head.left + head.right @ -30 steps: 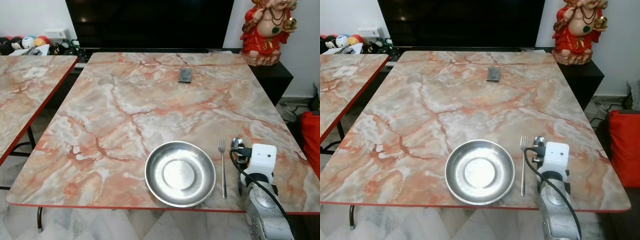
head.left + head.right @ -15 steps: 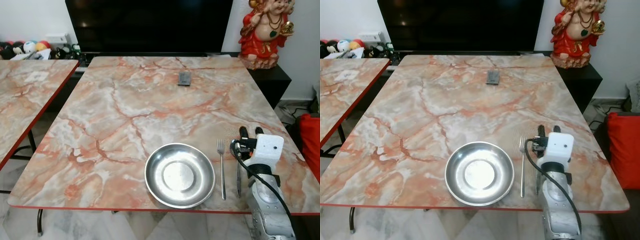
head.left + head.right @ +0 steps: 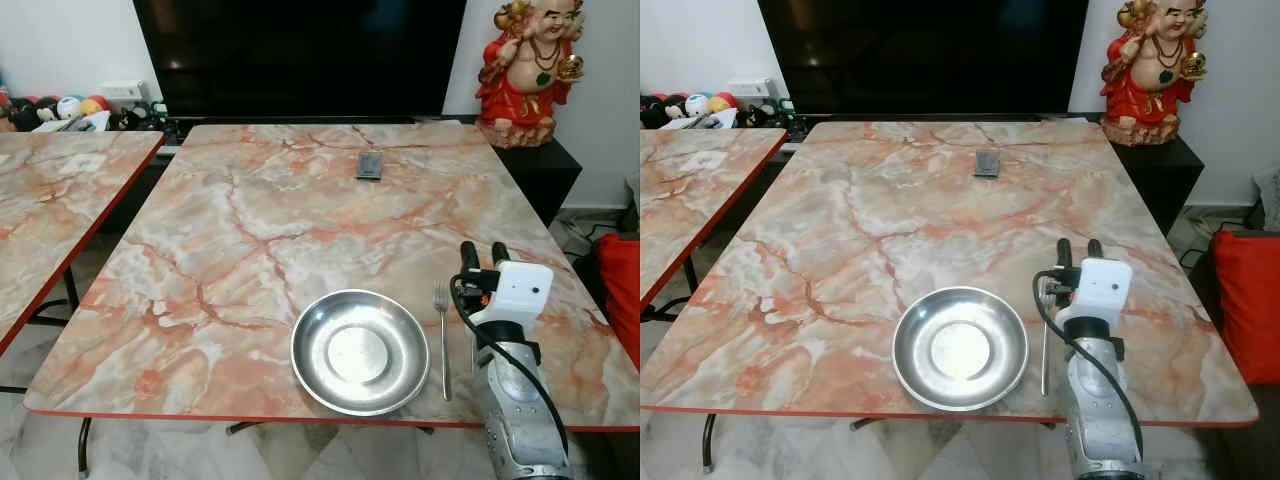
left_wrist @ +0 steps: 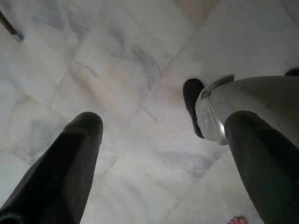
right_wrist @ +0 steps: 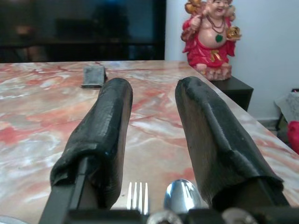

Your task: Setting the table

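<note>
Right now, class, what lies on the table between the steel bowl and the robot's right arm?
A fork lies there, tines pointing away, just right of the steel bowl and left of the right gripper, clearest in the left eye view.

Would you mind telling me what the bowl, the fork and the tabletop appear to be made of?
The bowl and fork look like polished steel: silvery and reflective. The tabletop shows glossy pink-orange marble veining with a red edge; real stone or printed laminate cannot be told.
</note>
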You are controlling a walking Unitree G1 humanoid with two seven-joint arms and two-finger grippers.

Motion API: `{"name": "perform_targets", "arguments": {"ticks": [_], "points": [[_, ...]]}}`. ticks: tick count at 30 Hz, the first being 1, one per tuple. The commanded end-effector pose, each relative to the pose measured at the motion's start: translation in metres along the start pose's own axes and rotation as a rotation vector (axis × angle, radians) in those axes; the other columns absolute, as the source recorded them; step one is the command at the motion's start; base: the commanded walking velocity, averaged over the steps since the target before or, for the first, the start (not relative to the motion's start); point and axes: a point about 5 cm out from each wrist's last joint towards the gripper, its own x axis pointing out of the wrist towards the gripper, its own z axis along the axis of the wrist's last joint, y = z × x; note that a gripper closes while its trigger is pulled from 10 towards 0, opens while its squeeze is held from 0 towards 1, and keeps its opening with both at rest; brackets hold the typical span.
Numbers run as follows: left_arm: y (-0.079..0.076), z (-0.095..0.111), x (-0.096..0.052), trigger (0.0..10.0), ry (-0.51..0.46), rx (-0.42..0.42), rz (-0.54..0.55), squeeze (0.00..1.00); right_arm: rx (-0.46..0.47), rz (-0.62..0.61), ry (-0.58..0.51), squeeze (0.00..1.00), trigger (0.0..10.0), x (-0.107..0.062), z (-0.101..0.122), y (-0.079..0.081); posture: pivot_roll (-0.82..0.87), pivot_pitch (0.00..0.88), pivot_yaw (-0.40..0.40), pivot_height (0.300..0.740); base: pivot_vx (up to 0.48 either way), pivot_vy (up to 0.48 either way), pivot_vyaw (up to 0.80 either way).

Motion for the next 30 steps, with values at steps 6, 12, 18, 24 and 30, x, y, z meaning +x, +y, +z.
{"name": "perform_targets", "arguments": {"ticks": [6,12,18,24,30], "points": [[0.0,-0.008,-0.002,10.0,0.037,-0.003,0.002,0.0,-0.019,0.028,-0.04,0.0,10.0,0.002,0.005,0.002,-0.04,0.0,0.03,0.74,0.0,0.362,0.67],[0.0,-0.008,-0.002,10.0,0.036,-0.003,0.004,0.0,0.015,0.032,-0.063,0.0,10.0,0.001,0.007,0.004,-0.04,0.0,0.029,0.74,0.0,0.472,0.24],[0.001,-0.008,-0.002,10.0,0.034,-0.006,0.006,0.0,0.019,0.013,-0.069,0.0,10.0,0.002,0.008,0.001,-0.04,0.0,0.025,0.74,0.0,0.472,0.0],[0.001,-0.007,-0.001,10.0,0.032,-0.01,0.008,0.0,0.024,0.015,-0.078,0.0,10.0,0.004,0.01,0.003,-0.04,0.0,0.023,0.74,0.0,0.472,0.0],[0.001,-0.006,-0.001,10.0,0.029,-0.013,0.009,0.0,0.02,0.033,-0.096,0.0,10.0,0.004,0.014,0.007,-0.03,0.0,0.021,0.74,0.0,0.472,0.0]]}}
